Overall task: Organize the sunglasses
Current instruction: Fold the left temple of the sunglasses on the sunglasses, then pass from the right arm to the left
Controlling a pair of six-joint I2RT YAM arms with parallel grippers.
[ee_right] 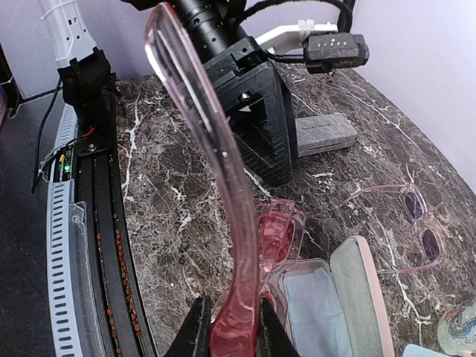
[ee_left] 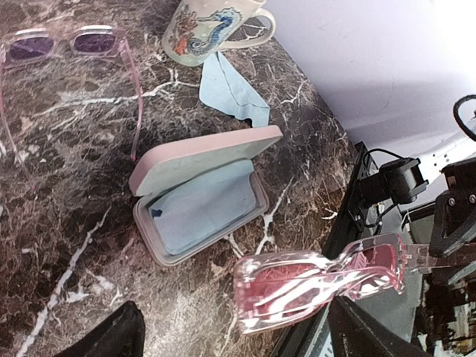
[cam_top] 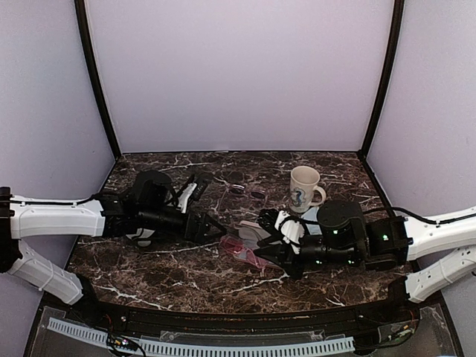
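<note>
The red-pink sunglasses hang just over the table's front middle. My right gripper is shut on one of their temple arms, which sticks up toward the camera. My left gripper is open; its fingers stand wide apart short of the frame's lens end without touching it. The second pair of sunglasses, thin-framed with dark purplish lenses, lies unfolded farther back on the marble.
An open pink case with a light blue lining lies just behind the held pair. A seahorse mug and a blue cloth sit behind it. A closed grey case lies beyond my left gripper.
</note>
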